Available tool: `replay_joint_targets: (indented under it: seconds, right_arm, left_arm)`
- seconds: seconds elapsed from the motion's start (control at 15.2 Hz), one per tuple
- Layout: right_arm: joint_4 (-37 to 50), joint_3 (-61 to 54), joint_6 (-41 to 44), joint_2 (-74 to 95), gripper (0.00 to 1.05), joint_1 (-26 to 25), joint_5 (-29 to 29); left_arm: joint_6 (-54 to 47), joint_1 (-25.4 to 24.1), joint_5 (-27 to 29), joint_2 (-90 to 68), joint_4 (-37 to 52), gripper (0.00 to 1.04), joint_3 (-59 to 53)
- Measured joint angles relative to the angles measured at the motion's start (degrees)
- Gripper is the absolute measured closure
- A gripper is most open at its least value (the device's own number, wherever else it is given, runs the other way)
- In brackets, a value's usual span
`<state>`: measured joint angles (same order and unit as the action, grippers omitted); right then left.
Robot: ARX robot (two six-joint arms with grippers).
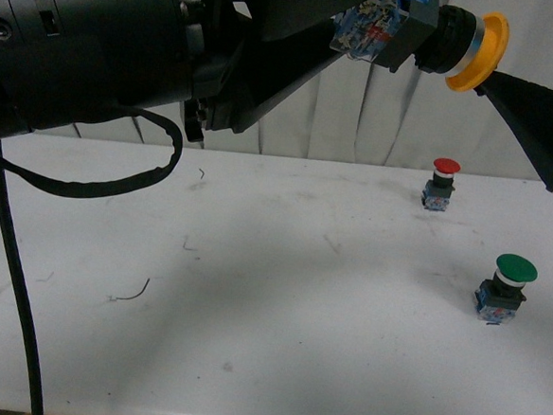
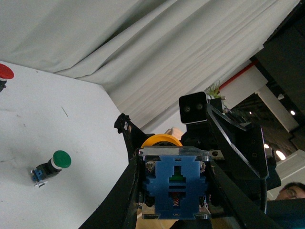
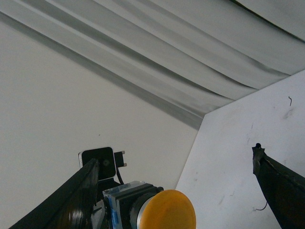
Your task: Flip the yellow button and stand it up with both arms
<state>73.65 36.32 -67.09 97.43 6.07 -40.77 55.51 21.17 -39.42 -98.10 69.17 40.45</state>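
Left gripper (image 2: 174, 167) pinches yellow button (image 1: 477, 51) aloft by its base; right gripper (image 3: 175, 153) gapes wide.

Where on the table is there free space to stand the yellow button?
The yellow button fits best in the middle of the table, bare between the cable on the left and the red button and green button on the right. The strip in front of the green button is also free. Around those two buttons there is room too.
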Motion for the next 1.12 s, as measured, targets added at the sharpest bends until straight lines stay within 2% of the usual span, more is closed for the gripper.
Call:
replay_joint_targets:
  seconds: [0.46, 0.66, 0.86, 0.99, 1.05, 1.12]
  right_arm:
    - [0.0, 1.8, -3.9, 3.4, 0.07, 6.8, -1.0]
    - [0.0, 1.8, -5.5, 3.4, 0.07, 7.1, -1.1]
    - [0.4, 1.8, -5.6, 3.4, 0.42, 7.1, -1.1]
    - [0.1, 2.1, -6.5, 3.4, 0.61, 7.0, -0.1]
    - [0.3, 2.1, -7.3, 3.5, 0.69, 6.9, -0.1]
    - [0.4, 2.1, -7.8, 3.5, 0.7, 6.9, -0.1]
  left_arm:
    - [0.0, 0.0, 0.0, 0.0, 0.9, 0.72, -0.6]
    - [0.0, 0.0, 0.0, 0.0, 1.2, 0.72, -0.9]
    - [0.0, 0.0, 0.3, 0.0, 1.2, 0.72, -1.6]
    - [1.1, -0.4, -0.3, 0.0, 1.6, 0.73, -1.7]
    - [1.1, -0.3, -0.1, 0.0, 1.3, 0.73, -1.7]
    - [1.4, -0.3, -0.3, 0.0, 1.2, 0.73, -1.7]
